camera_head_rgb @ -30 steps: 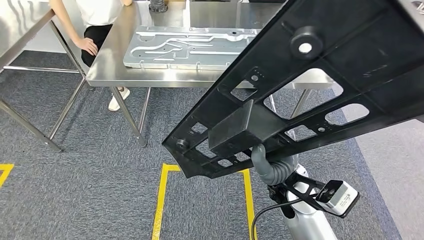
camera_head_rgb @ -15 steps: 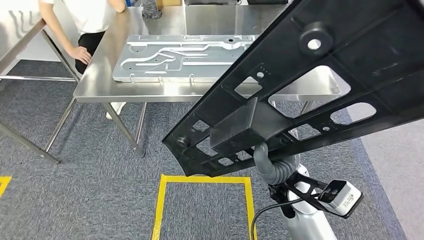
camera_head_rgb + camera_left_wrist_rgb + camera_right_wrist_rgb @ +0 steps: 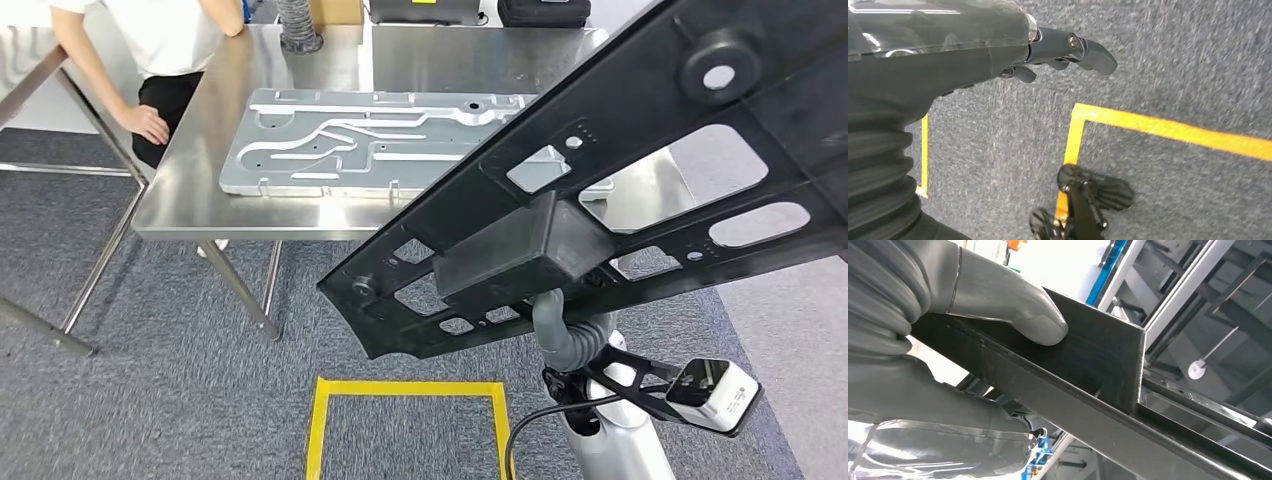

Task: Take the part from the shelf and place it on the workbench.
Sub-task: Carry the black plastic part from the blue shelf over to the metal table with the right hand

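One black part held up, short of the workbench

One person point(image 3: 160, 50) in a white top and dark trousers sits at the far left end of the workbench point(image 3: 300, 210), a hand resting near the bench leg. On the steel top lies a grey plate point(image 3: 350, 140) with routed channels, flat and near the front edge. Behind it, at the back of the bench, stand a ribbed hose point(image 3: 297, 25) and two dark cases point(image 3: 543, 10). On the carpet below is a square of yellow tape point(image 3: 405, 388).

The left hand point(image 3: 1068, 50) hangs over the carpet near a tape corner; its dark fingers point(image 3: 1093, 47) are loosely extended and apart, holding nothing.

The part point(image 3: 620, 190), a long black frame with cut-outs and a round boss, slants across the right half of the head view, its low end toward the robot and its high end up at the right. It is in the air, overlapping the bench's right end in the picture, not resting on it. The right hand point(image 3: 948, 305) grips it from beneath, the grey thumb point(image 3: 1018, 305) pressed on a black upright flange.
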You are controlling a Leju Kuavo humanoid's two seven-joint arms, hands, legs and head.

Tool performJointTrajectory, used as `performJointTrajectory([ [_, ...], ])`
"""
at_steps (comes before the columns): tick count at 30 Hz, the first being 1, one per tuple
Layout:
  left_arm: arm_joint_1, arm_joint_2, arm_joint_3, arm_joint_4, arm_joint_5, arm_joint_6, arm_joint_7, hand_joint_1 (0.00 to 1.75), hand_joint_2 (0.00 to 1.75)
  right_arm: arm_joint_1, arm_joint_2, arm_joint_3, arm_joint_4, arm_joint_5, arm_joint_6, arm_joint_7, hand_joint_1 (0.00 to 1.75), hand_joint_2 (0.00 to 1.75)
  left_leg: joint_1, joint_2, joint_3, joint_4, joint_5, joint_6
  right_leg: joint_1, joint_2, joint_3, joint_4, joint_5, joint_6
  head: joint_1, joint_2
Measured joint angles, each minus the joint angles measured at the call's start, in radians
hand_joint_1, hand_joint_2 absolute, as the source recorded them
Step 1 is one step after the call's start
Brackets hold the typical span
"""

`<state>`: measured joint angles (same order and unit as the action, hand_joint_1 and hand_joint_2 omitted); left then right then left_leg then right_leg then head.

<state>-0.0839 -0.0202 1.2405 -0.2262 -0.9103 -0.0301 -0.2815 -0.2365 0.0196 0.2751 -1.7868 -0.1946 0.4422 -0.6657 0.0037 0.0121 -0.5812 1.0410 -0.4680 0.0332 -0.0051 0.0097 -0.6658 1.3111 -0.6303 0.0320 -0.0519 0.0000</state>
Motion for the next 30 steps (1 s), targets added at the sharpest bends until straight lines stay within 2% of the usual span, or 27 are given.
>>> performJointTrajectory([
  [1,0.000,0.000,0.000,0.000,0.000,0.001,0.000,0.00,1.75,0.003,0.003,-0.007,0.000,0.000,0.008,0.000,1.75,1.75,-0.001,0.004,0.016,0.000,-0.014,0.000,0.001,-0.001,-0.027,0.003,-0.020,-0.001,0.000,0.000],
  [2,0.000,0.000,0.000,0.000,0.000,0.002,0.000,0.00,1.75,0.004,0.006,-0.012,0.000,0.001,0.014,0.000,1.75,1.75,-0.002,0.008,0.034,0.000,-0.028,0.000,0.003,-0.004,-0.040,-0.022,-0.018,-0.005,0.000,0.000],
  [3,0.000,0.000,0.001,0.000,0.000,0.002,0.000,0.00,1.75,0.005,0.009,-0.016,0.000,0.002,0.018,0.000,1.75,1.75,-0.003,0.014,0.055,-0.001,-0.043,-0.001,0.009,-0.011,-0.043,-0.070,0.010,-0.014,0.000,0.000],
  [5,0.004,-0.004,0.001,0.000,0.000,0.002,0.000,0.00,1.75,0.006,0.012,-0.023,0.001,0.002,0.020,0.000,1.75,1.75,-0.005,0.027,0.091,-0.005,-0.074,-0.005,0.027,-0.046,-0.036,-0.190,0.142,-0.041,0.000,0.000],
  [6,0.005,-0.007,0.001,0.001,0.000,0.002,0.000,0.00,1.75,0.007,0.014,-0.026,0.001,0.003,0.020,0.000,1.75,1.75,-0.007,0.033,0.104,-0.009,-0.086,-0.009,0.035,-0.058,-0.031,-0.230,0.197,-0.052,0.000,0.000],
  [7,0.006,-0.009,0.002,0.001,0.000,0.002,0.000,0.00,1.75,0.008,0.016,-0.029,0.001,0.004,0.019,0.000,1.75,1.75,-0.009,0.040,0.118,-0.015,-0.094,-0.014,0.040,-0.062,-0.027,-0.254,0.233,-0.059,0.000,0.000],
  [8,0.006,-0.009,0.002,0.001,0.000,0.003,0.000,0.00,1.75,0.008,0.019,-0.032,-0.001,0.008,0.018,0.000,1.75,1.75,-0.010,0.045,0.130,-0.018,-0.094,-0.020,0.039,-0.053,-0.020,-0.262,0.237,-0.062,0.000,0.000],
  [10,0.003,-0.008,0.002,0.001,0.000,0.002,-0.002,0.00,1.75,0.009,0.027,-0.037,-0.009,0.018,0.016,0.000,1.75,1.75,-0.011,0.044,0.133,-0.003,-0.081,-0.032,0.032,-0.033,0.008,-0.286,0.230,-0.068,0.000,0.000],
  [11,0.001,-0.008,0.003,0.001,0.000,0.002,-0.002,0.00,1.75,0.010,0.030,-0.040,-0.014,0.022,0.015,0.000,1.75,1.75,-0.009,0.033,0.119,0.027,-0.071,-0.036,0.028,-0.028,0.027,-0.300,0.226,-0.072,0.000,0.000],
  [13,-0.001,-0.006,0.004,0.000,0.001,0.002,-0.004,0.00,1.75,0.013,0.035,-0.043,-0.022,0.024,0.016,0.000,1.75,1.75,-0.004,0.007,0.059,0.127,-0.081,-0.043,0.024,-0.019,0.065,-0.320,0.212,-0.076,0.000,0.000],
  [15,0.003,-0.004,0.007,0.000,0.001,0.002,-0.004,0.00,1.75,0.019,0.038,-0.045,-0.033,0.024,0.016,0.000,1.75,1.75,0.002,-0.004,-0.020,0.213,-0.140,-0.052,0.021,-0.008,0.098,-0.326,0.190,-0.077,0.000,0.000],
  [16,0.005,-0.002,0.007,0.000,0.001,0.002,-0.005,0.00,1.75,0.024,0.039,-0.048,-0.040,0.030,0.012,0.000,1.75,1.75,0.006,-0.004,-0.047,0.226,-0.170,-0.058,0.019,-0.002,0.115,-0.327,0.178,-0.074,0.000,0.000],
  [17,0.007,-0.002,0.008,0.000,0.001,0.004,-0.005,0.00,1.75,0.030,0.042,-0.053,-0.051,0.043,0.001,0.000,1.75,1.75,0.010,-0.004,-0.064,0.214,-0.186,-0.063,0.017,0.003,0.134,-0.326,0.164,-0.071,0.000,0.000],
  [18,0.008,-0.001,0.009,0.000,0.003,0.006,-0.006,0.00,1.75,0.035,0.045,-0.059,-0.065,0.065,-0.021,0.000,1.75,1.75,0.014,-0.004,-0.070,0.181,-0.174,-0.066,0.014,0.007,0.153,-0.325,0.149,-0.067,0.000,0.000],
  [19,0.009,-0.001,0.011,0.000,0.006,0.010,-0.008,0.00,1.75,0.040,0.049,-0.067,-0.084,0.097,-0.059,0.000,1.75,1.75,0.019,-0.004,-0.072,0.130,-0.126,-0.070,0.012,0.009,0.173,-0.325,0.133,-0.062,0.000,0.000],
  [21,0.014,-0.001,0.021,0.001,0.019,0.020,-0.009,0.00,1.75,0.051,0.054,-0.077,-0.121,0.203,-0.216,0.000,1.75,1.75,0.024,-0.004,-0.076,0.033,0.008,-0.069,0.012,0.014,0.198,-0.313,0.101,-0.051,0.000,0.000],
  [22,0.015,-0.001,0.027,0.001,0.026,0.026,-0.010,0.00,1.75,0.057,0.053,-0.079,-0.139,0.277,-0.333,0.000,1.75,1.75,0.024,-0.005,-0.079,0.011,0.057,-0.063,0.012,0.017,0.203,-0.306,0.086,-0.043,0.000,0.000],
  [23,0.017,-0.001,0.033,0.000,0.032,0.030,-0.011,0.00,1.75,0.064,0.050,-0.076,-0.155,0.361,-0.462,0.004,1.75,1.75,0.021,-0.005,-0.083,0.006,0.076,-0.055,0.011,0.019,0.204,-0.300,0.075,-0.036,0.000,0.000],
  [25,0.016,0.000,0.043,0.000,0.039,0.035,-0.015,0.00,1.75,0.069,0.037,-0.064,-0.184,0.543,-0.699,0.040,1.75,1.75,0.017,-0.006,-0.082,0.013,0.069,-0.040,0.006,0.018,0.206,-0.296,0.057,-0.021,0.000,0.000],
  [27,0.011,0.000,0.049,0.000,0.035,0.033,-0.019,0.00,1.75,0.032,0.003,-0.041,-0.186,0.733,-0.869,0.156,1.75,1.75,0.017,-0.004,-0.075,0.005,0.063,-0.028,0.001,0.007,0.183,-0.247,0.029,-0.009,0.000,0.000],
  [28,0.008,0.000,0.050,0.000,0.029,0.030,-0.021,0.00,1.75,-0.009,-0.023,-0.031,-0.166,0.817,-0.918,0.239,1.75,1.75,0.018,-0.001,-0.071,0.003,0.060,-0.024,-0.001,0.001,0.150,-0.191,0.005,-0.005,0.000,0.000],
  [30,0.001,0.001,0.049,0.000,0.010,0.020,-0.026,0.00,1.75,-0.154,-0.081,-0.021,-0.051,0.947,-0.922,0.393,1.75,1.75,0.016,0.004,-0.069,0.002,0.055,-0.019,-0.003,-0.003,0.054,-0.049,-0.035,0.002,0.000,0.000],
])
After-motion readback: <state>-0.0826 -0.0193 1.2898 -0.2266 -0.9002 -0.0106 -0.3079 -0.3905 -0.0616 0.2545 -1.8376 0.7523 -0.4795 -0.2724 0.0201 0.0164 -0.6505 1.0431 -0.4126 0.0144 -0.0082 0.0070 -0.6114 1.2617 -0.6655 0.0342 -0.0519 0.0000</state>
